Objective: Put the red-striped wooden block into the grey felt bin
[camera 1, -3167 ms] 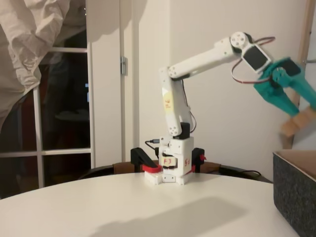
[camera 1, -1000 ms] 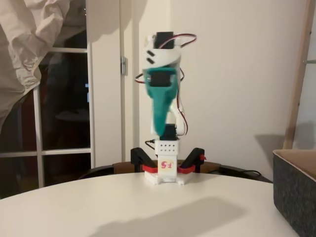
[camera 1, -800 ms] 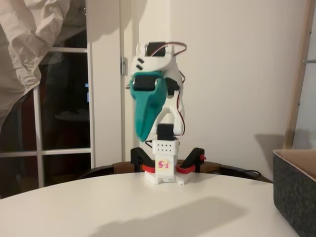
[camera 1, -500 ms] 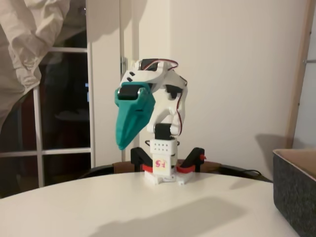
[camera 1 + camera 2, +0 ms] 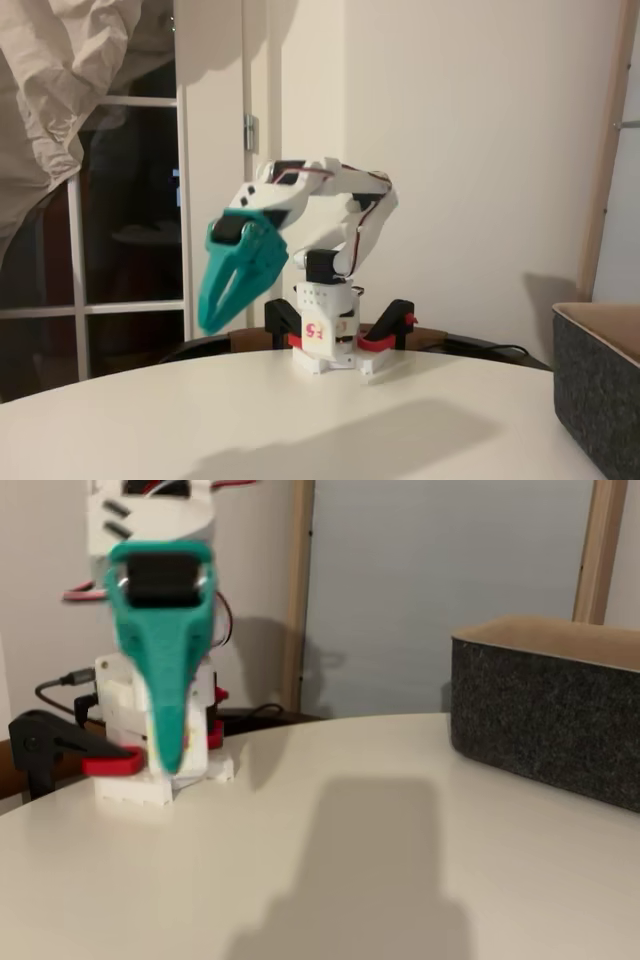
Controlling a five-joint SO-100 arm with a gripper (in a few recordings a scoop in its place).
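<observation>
I had the teal two-finger gripper point(image 5: 212, 322) hanging fingers-down in front of the white arm base point(image 5: 322, 340), above the white round table point(image 5: 300, 420). Its fingers looked slightly parted with nothing between them, though blur left me unsure. The grey felt bin with its tan lining point(image 5: 548, 712) stood well apart from the base, across the table, so the gripper pointed away from it. I could not find the red-striped wooden block on the table; I judged it might already lie inside the bin.
</observation>
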